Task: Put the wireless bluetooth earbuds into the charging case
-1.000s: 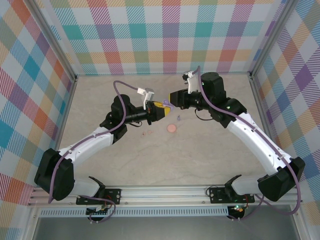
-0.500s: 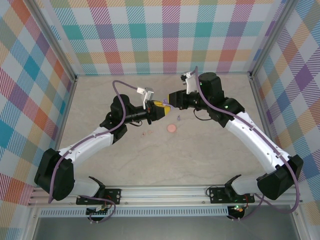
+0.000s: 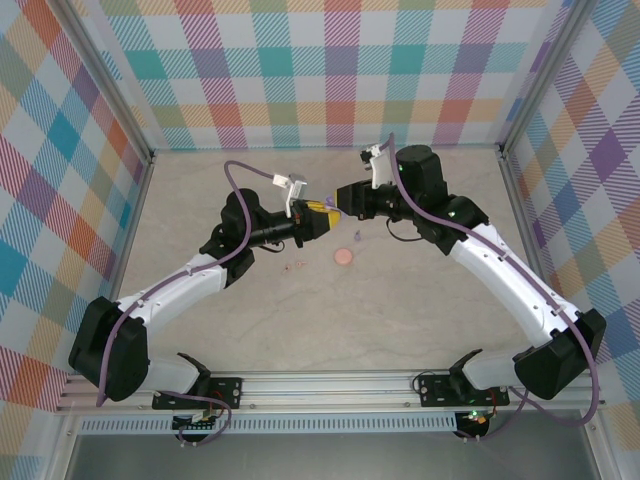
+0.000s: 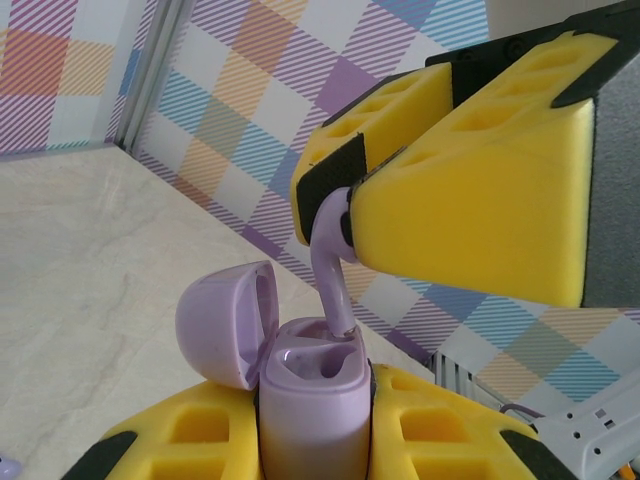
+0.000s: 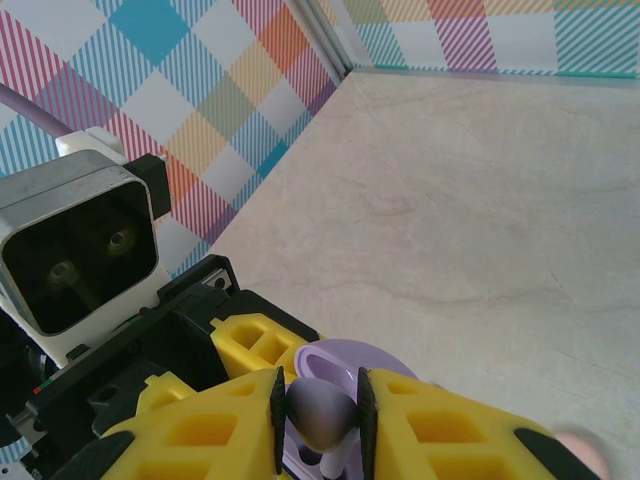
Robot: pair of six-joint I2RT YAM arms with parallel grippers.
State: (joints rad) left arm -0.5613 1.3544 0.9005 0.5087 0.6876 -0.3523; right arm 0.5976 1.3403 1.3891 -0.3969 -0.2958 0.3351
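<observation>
Left wrist cam: right gripper [image 4: 352, 195], jaws clamped on a purple earbud [image 4: 332, 265], has edged in since 1 s ago; stem tip now at (prob. just inside) the open charging case [image 4: 312, 395], pinched upright in left gripper [image 4: 315, 445]. Needs pushing down.

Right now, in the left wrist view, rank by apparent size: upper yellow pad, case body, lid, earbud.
1. upper yellow pad
2. case body
3. lid
4. earbud, partly hidden
</observation>
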